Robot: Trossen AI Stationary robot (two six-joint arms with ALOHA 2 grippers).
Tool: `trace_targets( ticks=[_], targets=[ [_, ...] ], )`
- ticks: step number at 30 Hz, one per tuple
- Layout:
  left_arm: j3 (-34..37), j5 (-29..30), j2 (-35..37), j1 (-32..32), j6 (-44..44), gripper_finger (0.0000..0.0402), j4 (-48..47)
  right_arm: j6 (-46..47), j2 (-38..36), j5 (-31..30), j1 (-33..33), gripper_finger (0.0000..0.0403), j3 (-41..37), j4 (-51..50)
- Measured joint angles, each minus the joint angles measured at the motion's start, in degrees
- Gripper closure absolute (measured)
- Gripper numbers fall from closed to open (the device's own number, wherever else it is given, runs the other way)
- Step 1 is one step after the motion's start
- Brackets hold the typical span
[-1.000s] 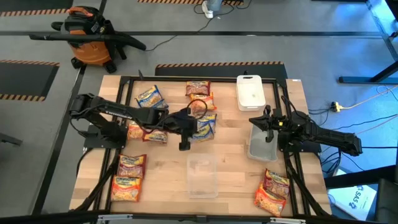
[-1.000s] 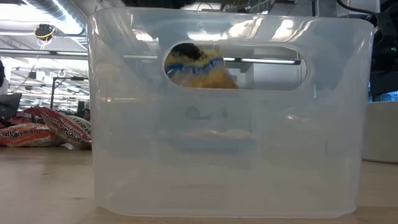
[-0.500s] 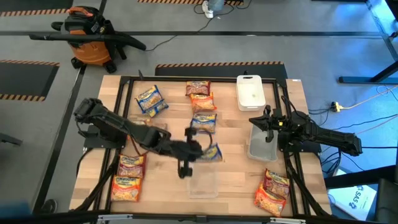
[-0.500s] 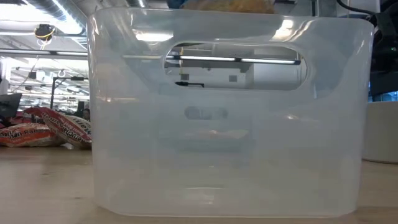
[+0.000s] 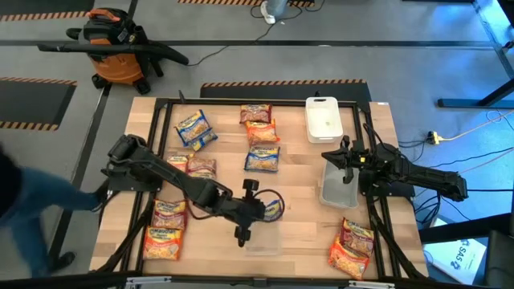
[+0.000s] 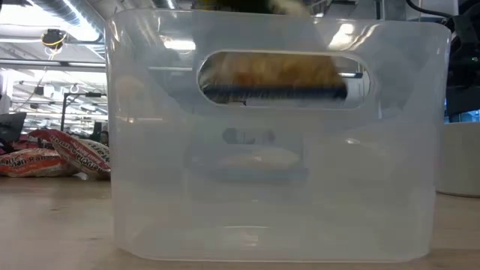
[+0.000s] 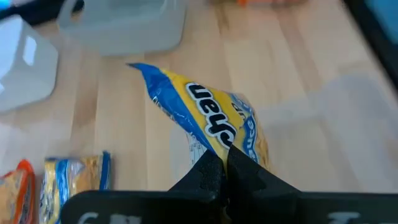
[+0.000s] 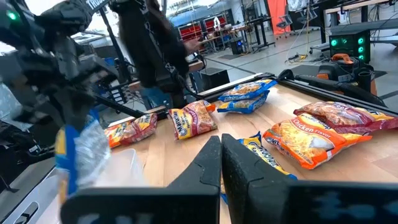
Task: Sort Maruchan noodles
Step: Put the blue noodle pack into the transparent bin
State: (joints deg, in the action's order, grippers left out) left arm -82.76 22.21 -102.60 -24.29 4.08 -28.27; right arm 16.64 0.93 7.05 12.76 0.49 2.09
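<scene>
My left gripper [image 5: 259,210] is shut on a blue-and-yellow noodle packet [image 7: 205,121] [image 5: 274,207] over the far rim of the near clear container [image 5: 262,231]. In the low view the packet [image 6: 277,75] shows through that container's handle hole. Other packets lie flat on the table: blue-and-yellow [image 5: 193,125] [image 5: 263,158], dark red [image 5: 255,112] [image 5: 201,167], orange [image 5: 261,131] [image 5: 170,213]. My right gripper [image 5: 342,156] [image 8: 221,149] is shut and waits above the far end of the right clear container [image 5: 337,186]. My left gripper pinches the blue-and-yellow packet by one end [image 7: 235,148] between its two fingers, which slant down from the table's left. The packet is lifted clear of the table and reaches out past the fingertips, tilted.
A white container [image 5: 323,119] lies at the far right. More packets sit at the near left [image 5: 163,242] and near right [image 5: 352,249]. Black frame rails run around the table. A person shows beside the table's left edge [image 5: 28,201] and in the room behind [image 8: 149,50].
My left gripper has carried the blue-and-yellow packet from the cluster at the table's middle toward the near edge, lifted clear, and has brought it over the near clear container. A person has come into view at the table's left side.
</scene>
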Motion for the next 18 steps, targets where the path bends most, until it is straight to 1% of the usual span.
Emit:
trace_targets(
  ticks=[3,8,16,18],
  targets=[
    [0.0,-0.09,-1.18,0.59,-0.1,0.0401,-1.94,0.0,0.0,0.0,-0.01,0.0402,0.0,0.0],
    [0.09,1.53,-1.38,1.01,-0.62,0.0402,-3.44,0.0,0.02,-0.01,0.0,0.0402,0.0,-0.01],
    [0.02,0.79,-2.12,1.49,-7.39,0.0401,-4.22,0.0,0.0,0.0,0.01,0.0402,-0.02,0.0],
    [0.07,0.82,-2.74,1.59,-8.25,0.0401,-5.79,0.0,0.0,-0.01,0.01,0.0402,0.0,0.0]
  ],
)
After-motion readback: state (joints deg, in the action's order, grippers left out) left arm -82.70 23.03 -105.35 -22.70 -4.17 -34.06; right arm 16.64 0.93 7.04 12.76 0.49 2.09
